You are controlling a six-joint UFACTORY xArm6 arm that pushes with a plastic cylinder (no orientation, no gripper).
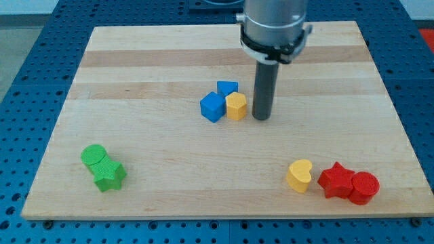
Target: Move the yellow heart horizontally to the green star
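Note:
The yellow heart [299, 175] lies near the view's bottom right on the wooden board. The green star [109, 176] lies at the bottom left, touching a green cylinder [93, 156] just above it. My tip [261, 118] stands near the board's middle, well above and a little left of the yellow heart, far right of the green star. It sits just right of a yellow hexagonal block [236, 106].
A blue cube [213, 106] and a smaller blue block [227, 88] cluster with the yellow hexagonal block at the centre. A red star [336, 179] and a red cylinder [364, 188] lie just right of the yellow heart. The board [169, 61] sits on a blue perforated table.

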